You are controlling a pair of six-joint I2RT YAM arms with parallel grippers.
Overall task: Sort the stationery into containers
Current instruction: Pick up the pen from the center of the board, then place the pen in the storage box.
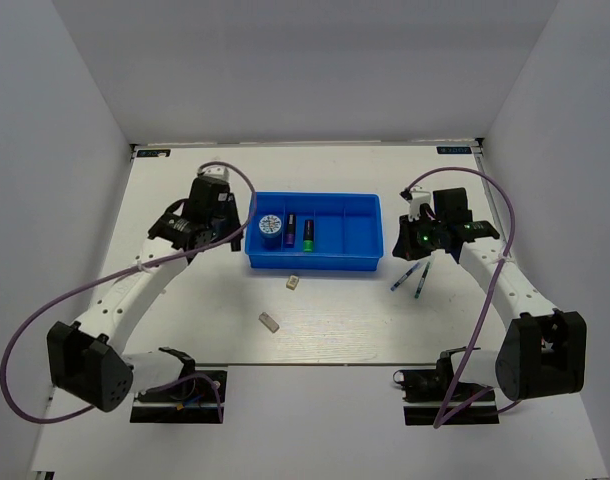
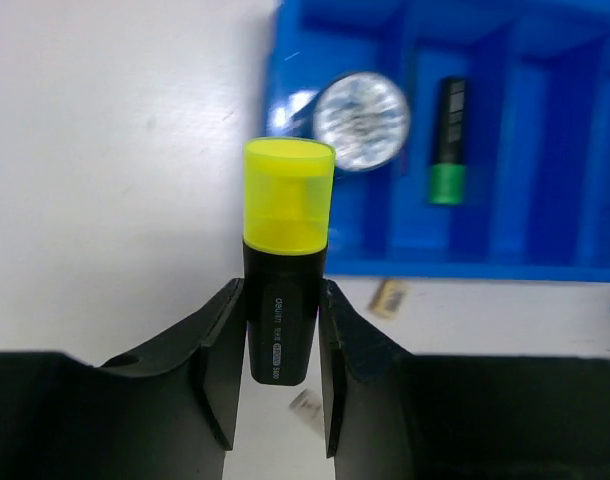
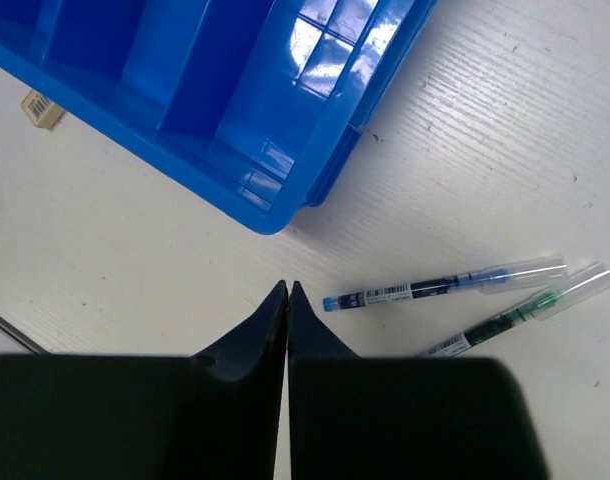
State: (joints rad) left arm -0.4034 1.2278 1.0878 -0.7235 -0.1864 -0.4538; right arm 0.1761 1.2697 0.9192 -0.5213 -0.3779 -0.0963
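My left gripper (image 2: 282,340) is shut on a short black marker with a yellow cap (image 2: 285,250) and holds it above the table just left of the blue tray (image 2: 485,268). In the top view this gripper (image 1: 230,226) is at the tray's (image 1: 357,232) left end. The tray holds the round blue-and-white disc (image 1: 268,224), a purple-ended marker (image 1: 289,230) and a green-ended marker (image 1: 309,233). Two erasers (image 1: 293,282) (image 1: 269,321) lie in front of the tray. My right gripper (image 3: 287,290) is shut and empty, next to two thin pens (image 3: 445,283) (image 3: 515,315) by the tray's right corner.
The two right compartments of the tray (image 3: 285,150) show nothing inside. The pens (image 1: 415,279) lie on the table right of the tray's front corner. White walls enclose the table on three sides. Purple cables loop off both arms.
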